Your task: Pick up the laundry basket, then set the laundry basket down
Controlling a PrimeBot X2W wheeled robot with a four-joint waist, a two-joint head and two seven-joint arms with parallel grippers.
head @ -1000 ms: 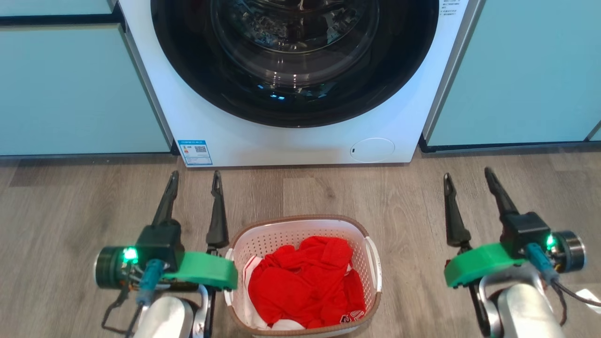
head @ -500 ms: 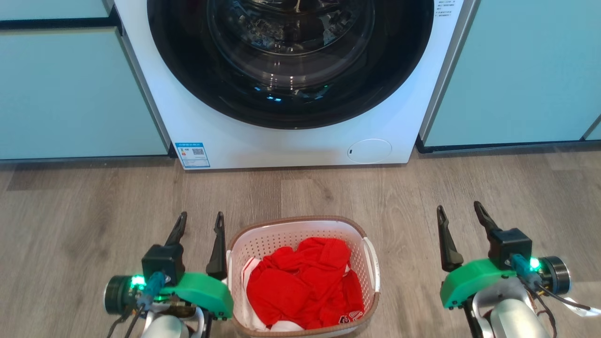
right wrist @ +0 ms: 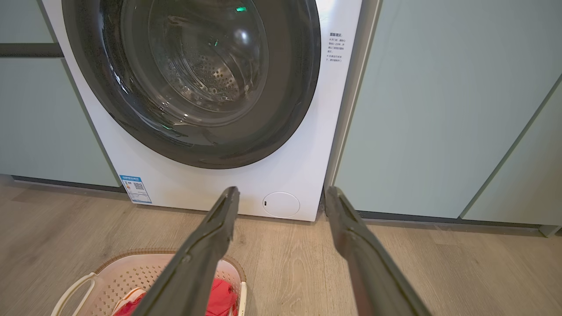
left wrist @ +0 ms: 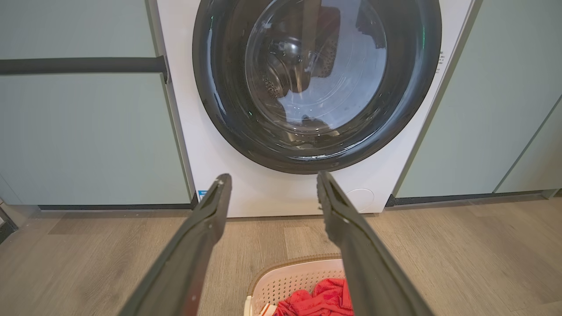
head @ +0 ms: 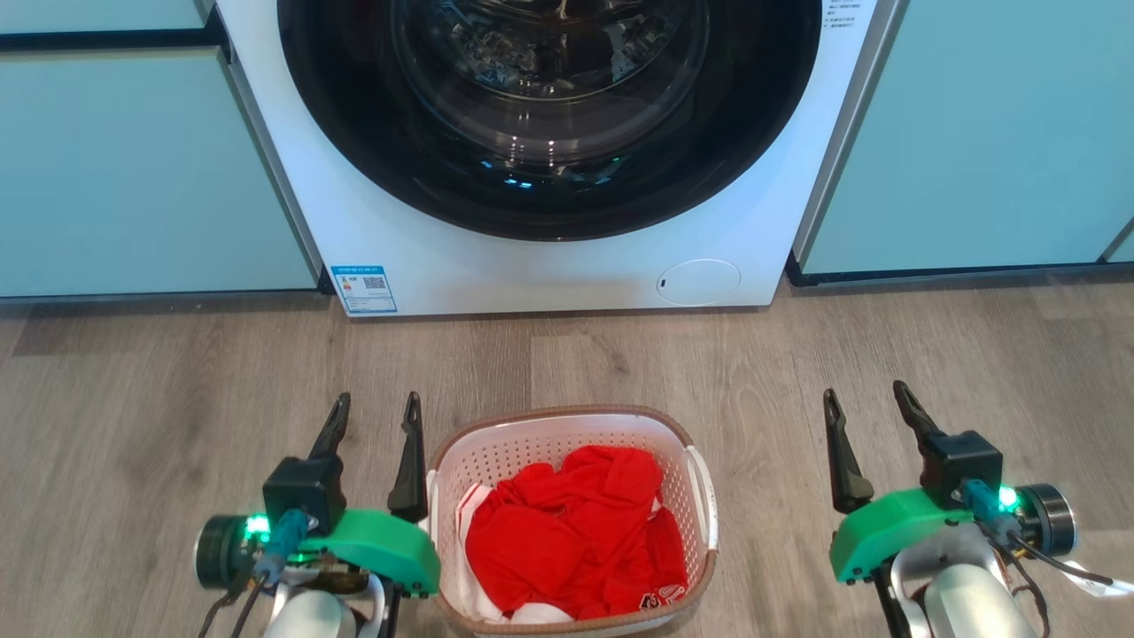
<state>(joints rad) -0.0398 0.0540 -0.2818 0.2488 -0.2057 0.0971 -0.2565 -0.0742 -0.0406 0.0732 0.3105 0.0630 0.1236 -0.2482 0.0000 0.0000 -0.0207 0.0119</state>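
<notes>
Left gripper: fingers spread wide, nothing held. Its inner finger runs just beside the left side handle of the laundry basket; touching or not, cannot tell. Right gripper: fingers equally wide, empty. The basket lies inward of them, and its right side handle is well apart from the inner finger. The left arm is clearly nearer. The basket sits on the floor between the two grippers, red clothes inside. Its handles lie on the sides facing the fingers and run roughly parallel to them. It looks about as wide as deep, so the long axis is unclear. The pick likely needs the right arm to close inward. Beyond the fingertips is the washing machine, door shut.
</notes>
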